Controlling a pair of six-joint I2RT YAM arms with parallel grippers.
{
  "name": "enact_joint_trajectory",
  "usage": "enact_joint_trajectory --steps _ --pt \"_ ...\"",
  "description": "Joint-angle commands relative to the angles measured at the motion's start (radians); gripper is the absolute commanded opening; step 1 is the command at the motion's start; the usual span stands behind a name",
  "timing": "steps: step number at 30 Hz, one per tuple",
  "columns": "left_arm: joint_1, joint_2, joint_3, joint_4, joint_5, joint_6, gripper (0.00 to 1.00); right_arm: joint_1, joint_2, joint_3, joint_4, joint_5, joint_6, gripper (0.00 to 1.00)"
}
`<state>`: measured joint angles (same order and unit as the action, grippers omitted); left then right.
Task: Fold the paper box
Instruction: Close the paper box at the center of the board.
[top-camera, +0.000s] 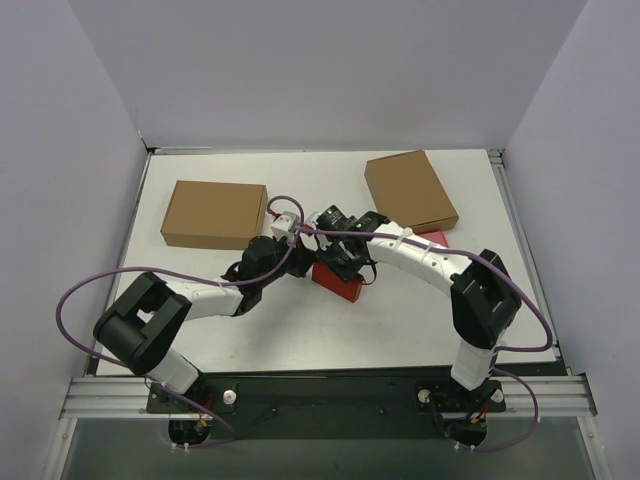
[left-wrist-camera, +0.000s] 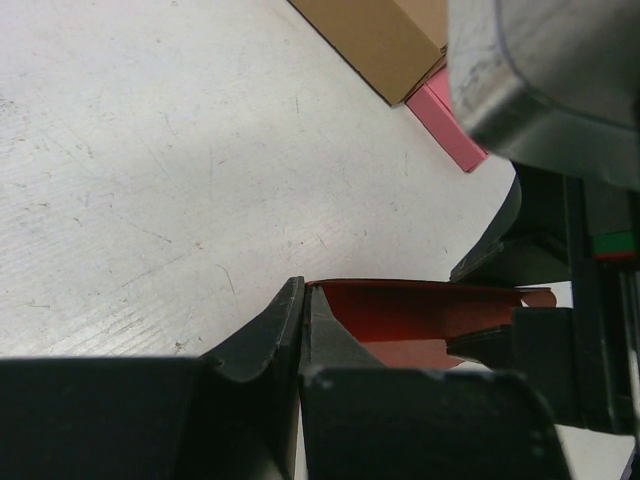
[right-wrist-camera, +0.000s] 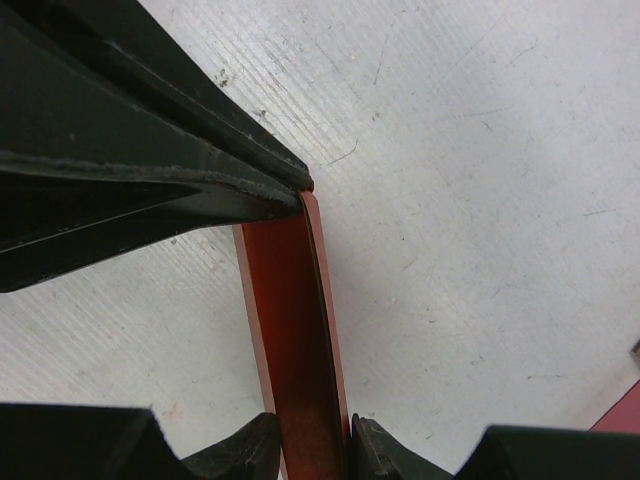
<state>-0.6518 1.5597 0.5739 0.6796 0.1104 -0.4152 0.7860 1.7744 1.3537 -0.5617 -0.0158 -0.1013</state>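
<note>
Both arms reach in from the near edge and meet at the paper box (top-camera: 340, 289). It sits on the tabletop (top-camera: 300, 340), on the near side of the brown box (top-camera: 410, 190) that has a pink box (top-camera: 432, 240) beside it. The right gripper (right-wrist-camera: 311, 432) has its jaws open around one upright red wall. The left gripper (left-wrist-camera: 303, 300) looks clamped on that wall's other end. The wall's long axis runs from one pair of jaws to the other, so the next fold probably needs both arms, neither being nearer.
</note>
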Motion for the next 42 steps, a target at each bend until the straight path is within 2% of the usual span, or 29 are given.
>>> enact_joint_trajectory --steps 1,3,10,13,16,18,22,28,42 --pt "-0.014 0.051 -0.078 -0.390 -0.032 0.064 0.00 -0.030 -0.040 -0.014 0.049 0.106 0.061 0.17" --pt "-0.023 0.049 -0.072 -0.391 -0.031 0.065 0.00 -0.030 -0.049 -0.007 0.048 0.103 0.061 0.21" --pt "-0.042 0.045 -0.055 -0.405 -0.044 0.062 0.00 -0.033 -0.104 -0.008 0.020 0.091 0.101 0.59" --pt "-0.051 0.045 -0.051 -0.413 -0.054 0.064 0.00 -0.039 -0.141 -0.010 -0.007 0.077 0.153 0.66" --pt "-0.055 0.042 -0.052 -0.413 -0.058 0.064 0.00 -0.057 -0.193 -0.021 -0.026 0.057 0.205 0.69" --pt "-0.057 0.036 -0.049 -0.416 -0.060 0.064 0.00 -0.073 -0.223 -0.034 -0.035 0.024 0.245 0.69" --pt "-0.062 0.030 -0.040 -0.433 -0.071 0.062 0.00 -0.102 -0.245 -0.067 -0.104 -0.042 0.296 0.61" --pt "-0.066 0.030 -0.034 -0.440 -0.075 0.058 0.00 -0.119 -0.282 -0.172 -0.112 -0.095 0.333 0.52" --pt "-0.077 0.031 -0.032 -0.445 -0.081 0.059 0.00 -0.122 -0.211 -0.130 -0.098 -0.102 0.334 0.37"
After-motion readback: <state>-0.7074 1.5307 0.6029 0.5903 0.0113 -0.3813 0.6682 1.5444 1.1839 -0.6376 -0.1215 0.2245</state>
